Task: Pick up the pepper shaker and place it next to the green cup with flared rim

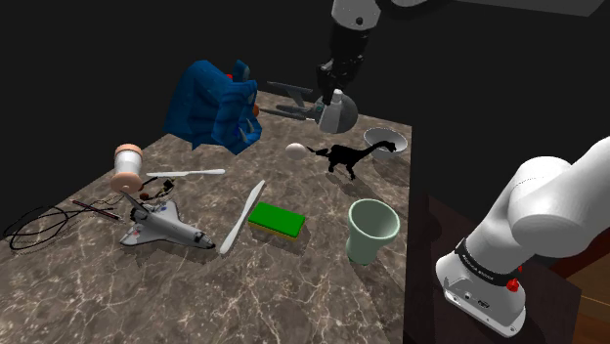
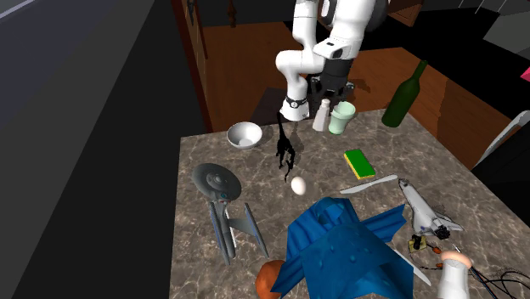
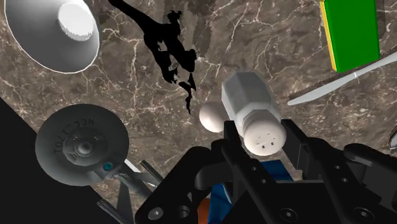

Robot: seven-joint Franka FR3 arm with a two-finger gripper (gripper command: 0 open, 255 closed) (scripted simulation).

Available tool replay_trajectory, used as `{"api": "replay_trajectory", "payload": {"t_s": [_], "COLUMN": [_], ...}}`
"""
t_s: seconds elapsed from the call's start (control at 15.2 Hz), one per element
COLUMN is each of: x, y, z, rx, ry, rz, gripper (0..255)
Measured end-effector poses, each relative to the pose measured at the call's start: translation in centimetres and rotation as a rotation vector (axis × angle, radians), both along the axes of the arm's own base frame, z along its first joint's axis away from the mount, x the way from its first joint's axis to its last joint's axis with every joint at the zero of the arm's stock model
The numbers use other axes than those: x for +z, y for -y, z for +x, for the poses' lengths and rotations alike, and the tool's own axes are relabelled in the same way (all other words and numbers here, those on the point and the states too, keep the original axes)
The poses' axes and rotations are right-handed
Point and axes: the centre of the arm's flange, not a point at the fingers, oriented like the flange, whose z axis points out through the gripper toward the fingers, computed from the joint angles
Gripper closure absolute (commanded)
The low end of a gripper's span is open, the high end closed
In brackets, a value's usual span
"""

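Note:
A white faceted pepper shaker (image 3: 248, 102) with a domed, holed top is clasped between my black fingers, and my gripper (image 3: 264, 137) is shut on it. The marble table lies well below it in the wrist view, so the shaker (image 1: 337, 99) hangs in the air over the table's far end under the gripper (image 1: 334, 88). The pale green cup with flared rim (image 1: 372, 228) stands upright near the table's front right edge in the shoulder view. In the second exterior view the shaker (image 2: 322, 115) hangs beneath the gripper (image 2: 324, 95) and appears just left of the cup (image 2: 342, 117).
Under the gripper lie an egg (image 3: 212, 118), a black dinosaur figure (image 3: 168, 48), a white bowl (image 3: 54, 32) and a grey starship model (image 3: 79, 143). A green sponge (image 1: 276, 220), a white blade (image 1: 242, 217), a toy shuttle (image 1: 161, 227) and blue cloth (image 1: 210, 103) occupy the table.

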Motion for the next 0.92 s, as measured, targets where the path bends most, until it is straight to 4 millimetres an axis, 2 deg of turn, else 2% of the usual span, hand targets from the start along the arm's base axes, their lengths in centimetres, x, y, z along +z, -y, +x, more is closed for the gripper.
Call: {"api": "replay_trajectory", "payload": {"t_s": [0.33, 0.4, 0.59, 0.92], "x": [0.4, 0.5, -0.8, -3.4], "y": [-6.0, -7.7, -8.9, -8.9], "z": [-2.6, -3.4, -3.7, -3.7], "rx": [0.000, 0.001, -0.001, -0.002], "ry": [0.000, 0.000, 0.000, 0.000], "rz": [0.000, -0.001, 0.000, 0.000], "gripper": [255, 255, 255, 255]}}
